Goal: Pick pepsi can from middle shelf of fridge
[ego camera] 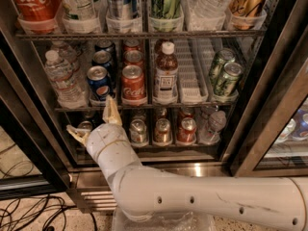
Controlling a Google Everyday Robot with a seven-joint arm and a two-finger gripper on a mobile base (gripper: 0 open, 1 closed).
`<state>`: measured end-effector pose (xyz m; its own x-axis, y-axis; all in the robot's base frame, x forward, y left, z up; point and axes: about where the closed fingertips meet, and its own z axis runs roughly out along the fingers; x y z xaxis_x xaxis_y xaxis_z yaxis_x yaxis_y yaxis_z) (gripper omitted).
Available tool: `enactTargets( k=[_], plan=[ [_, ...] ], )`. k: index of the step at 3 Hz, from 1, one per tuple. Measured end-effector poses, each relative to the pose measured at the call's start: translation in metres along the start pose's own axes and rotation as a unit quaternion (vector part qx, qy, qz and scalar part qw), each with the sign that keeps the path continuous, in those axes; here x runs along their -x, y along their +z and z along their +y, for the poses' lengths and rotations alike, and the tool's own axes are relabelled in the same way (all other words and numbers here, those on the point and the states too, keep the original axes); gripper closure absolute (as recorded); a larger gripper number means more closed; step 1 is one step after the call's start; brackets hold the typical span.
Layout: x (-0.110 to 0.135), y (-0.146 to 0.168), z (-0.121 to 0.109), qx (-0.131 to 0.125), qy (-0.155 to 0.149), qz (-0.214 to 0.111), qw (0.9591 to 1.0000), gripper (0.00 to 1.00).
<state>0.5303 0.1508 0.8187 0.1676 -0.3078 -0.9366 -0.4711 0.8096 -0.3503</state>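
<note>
Water bottles [62, 78] stand at the left edge of the middle shelf [159, 106]. Just beside them, at the front edge, is the pepsi can [99, 82]. It sits first in its row, so it looks easy to reach. The gripper [93, 121] hangs just below it, with its two fingers spread wide, likely to fit around the can. A red Coca-Cola can [133, 83] stands close on the right, so aim carefully.

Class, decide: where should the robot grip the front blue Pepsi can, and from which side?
Grip the small blue aluminium Pepsi can round its upright side wall, mid-height, from the front: a clear plastic water bottle and a red Coca-Cola can flank it closely. The open two-finger gripper sits just below.
</note>
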Motion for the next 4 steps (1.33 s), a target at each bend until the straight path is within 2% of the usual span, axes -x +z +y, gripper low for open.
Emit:
enactTargets(
  k=[2, 4],
  plan=[
    [-0.009, 0.008, -0.017, -0.041, 0.000, 0.006, 0.9992, 0.29],
    [-0.008, 0.020, -0.022, -0.066, 0.031, -0.006, 0.9973, 0.33]
  ],
)
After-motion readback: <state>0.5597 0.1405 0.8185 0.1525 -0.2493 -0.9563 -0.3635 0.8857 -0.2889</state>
